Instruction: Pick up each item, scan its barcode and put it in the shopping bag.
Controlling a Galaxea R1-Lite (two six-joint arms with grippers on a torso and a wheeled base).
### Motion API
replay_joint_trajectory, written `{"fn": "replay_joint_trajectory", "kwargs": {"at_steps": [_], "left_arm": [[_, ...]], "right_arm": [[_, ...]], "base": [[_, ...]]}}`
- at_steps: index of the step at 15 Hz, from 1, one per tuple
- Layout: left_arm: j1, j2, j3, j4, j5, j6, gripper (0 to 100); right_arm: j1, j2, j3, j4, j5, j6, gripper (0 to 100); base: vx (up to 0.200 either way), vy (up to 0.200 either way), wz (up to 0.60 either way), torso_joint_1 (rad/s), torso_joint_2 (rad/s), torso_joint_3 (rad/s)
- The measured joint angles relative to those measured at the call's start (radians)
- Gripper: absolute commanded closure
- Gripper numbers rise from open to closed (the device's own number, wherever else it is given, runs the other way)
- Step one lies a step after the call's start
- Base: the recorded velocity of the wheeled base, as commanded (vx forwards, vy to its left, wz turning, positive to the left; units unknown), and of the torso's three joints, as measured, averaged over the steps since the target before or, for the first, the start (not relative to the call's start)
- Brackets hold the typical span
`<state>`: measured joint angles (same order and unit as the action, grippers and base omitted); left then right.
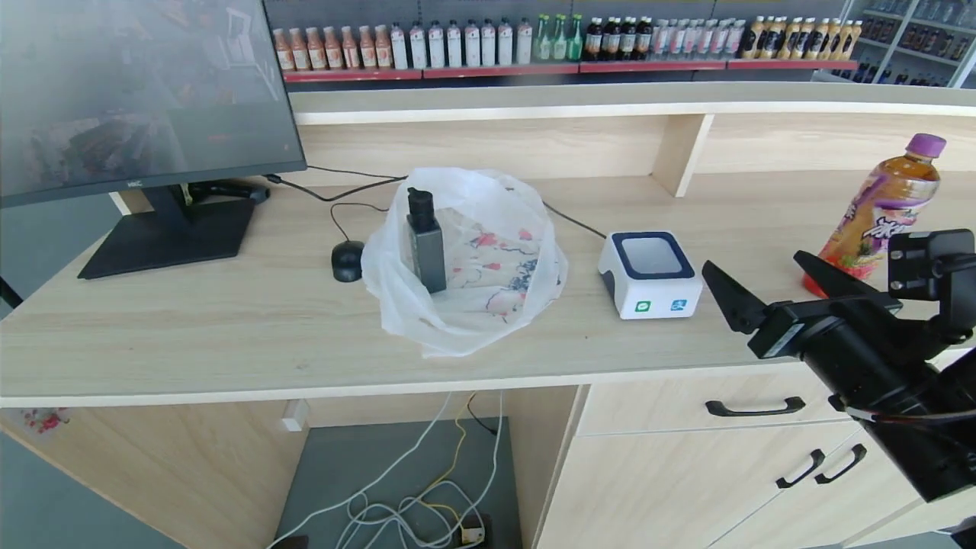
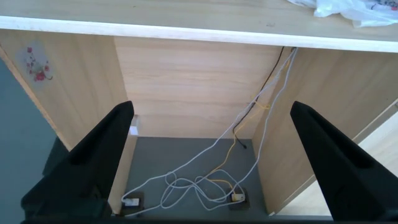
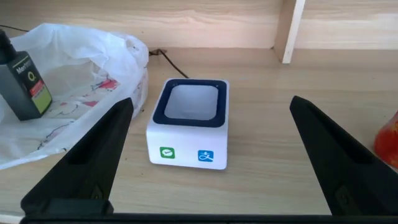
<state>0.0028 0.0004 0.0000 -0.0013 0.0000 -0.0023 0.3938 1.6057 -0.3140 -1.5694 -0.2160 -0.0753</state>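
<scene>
Risk: tipping. Your right gripper stands wide and empty, right of the scanner; the 1 bottle stands upright just beyond it, so a skewed approach may topple it. Your left gripper, also wide, hangs below the counter.

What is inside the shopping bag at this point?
A dark bottle with a black cap stands upright inside the shopping bag. Beside it lies something with red and dark print; the bag's film hides what it is.
</scene>
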Motion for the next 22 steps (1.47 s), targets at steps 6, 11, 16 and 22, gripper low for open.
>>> {"fn": "replay_joint_trajectory", "kwargs": {"at_steps": [6, 11, 16, 22], "left_arm": [[0.000, 0.000, 0.000, 0.000, 0.000, 0.000, 0], [0.000, 0.000, 0.000, 0.000, 0.000, -0.001, 0], [0.000, 0.000, 0.000, 0.000, 0.000, 0.004, 0], [0.000, 0.000, 0.000, -0.001, 0.000, 0.004, 0]], "right_arm": [[-0.049, -0.002, -0.003, 0.000, 0.000, 0.001, 0], [-0.083, 0.021, -0.019, 0.000, 0.000, 0.001, 0], [-0.083, 0.042, -0.027, 0.000, 0.000, -0.001, 0], [-0.064, 0.070, -0.072, 0.000, 0.002, -0.034, 0]], "base": [[0.000, -0.200, 0.00, 0.002, 0.01, 0.005], [0.000, -0.200, 0.00, 0.002, 0.00, 0.000], [0.000, -0.200, 0.00, 0.003, 0.01, -0.003], [0.000, 0.000, 0.00, 0.000, 0.00, 0.000]]}}
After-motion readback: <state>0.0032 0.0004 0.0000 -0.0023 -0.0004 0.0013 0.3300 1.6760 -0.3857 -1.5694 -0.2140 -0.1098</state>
